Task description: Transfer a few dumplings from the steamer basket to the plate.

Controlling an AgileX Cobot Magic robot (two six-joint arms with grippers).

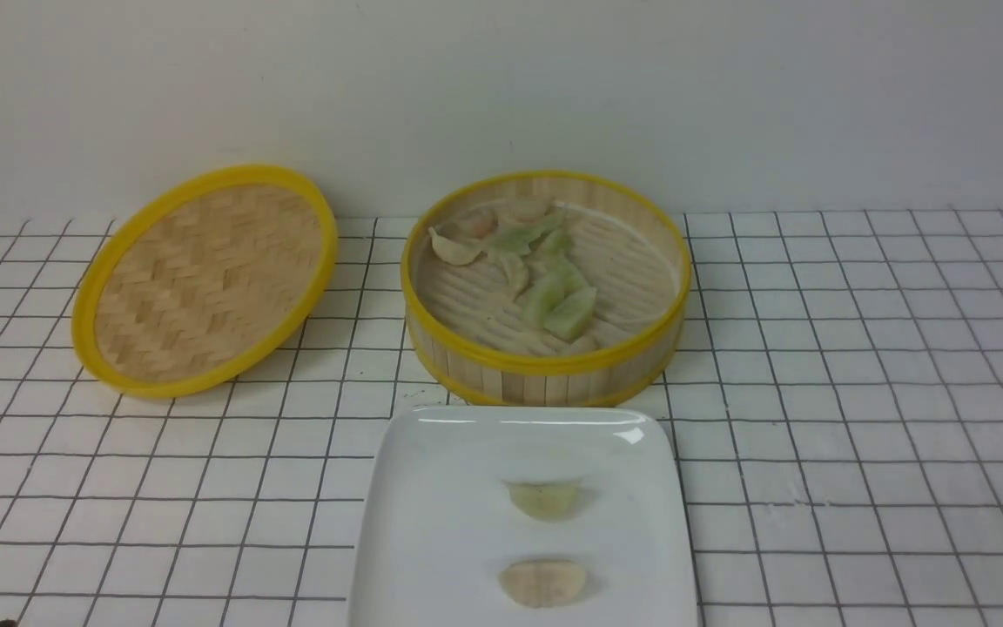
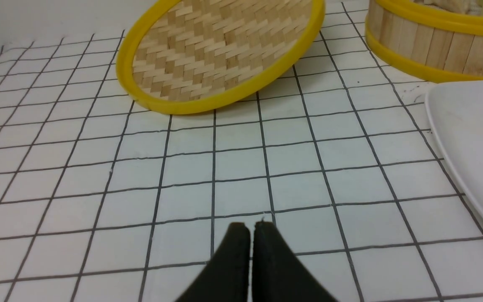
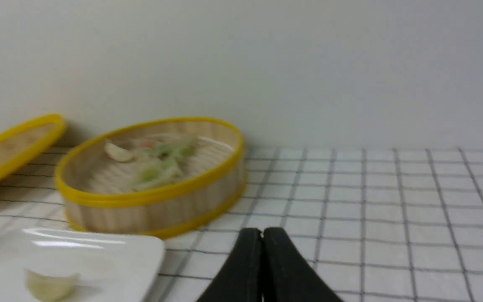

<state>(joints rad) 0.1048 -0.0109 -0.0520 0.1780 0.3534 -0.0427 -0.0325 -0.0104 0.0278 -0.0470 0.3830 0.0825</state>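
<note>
Desk [image 1: 815,418] w/ grid-line cover: bearing the whole layout. Plate [image 1: 432,531], white, rounded-square: lying at 6 o'clock of the steamer basket [image 1: 545,360], just beside it, prob. to keep each transfer short & catch drips. Basket: sitting at 12 o'clock of the plate, open side up, its wall holding the remaining dumplings in. Woven lid [image 1: 205,279]: leaning tilted at 9 o'clock of the basket, prob. set there to leave the basket's mouth free for reaching in. L end effector [image 2: 252,228] & R end effector [image 3: 261,235]: each pointing over the desk, fingers pressed together, pinching nothing, apart from the food; L prob. waiting clear of the work, R still moving. Dumplings, smallest: pale green & beige ones [image 1: 567,300] lying heaped in the basket, mostly from centre toward 10 o'clock; one greenish [image 1: 545,499] & one beige [image 1: 543,583] resting on the plate, spaced apart, prob. to avoid sticking. Transfer appearing complete, if two are counting as "a few".
</note>
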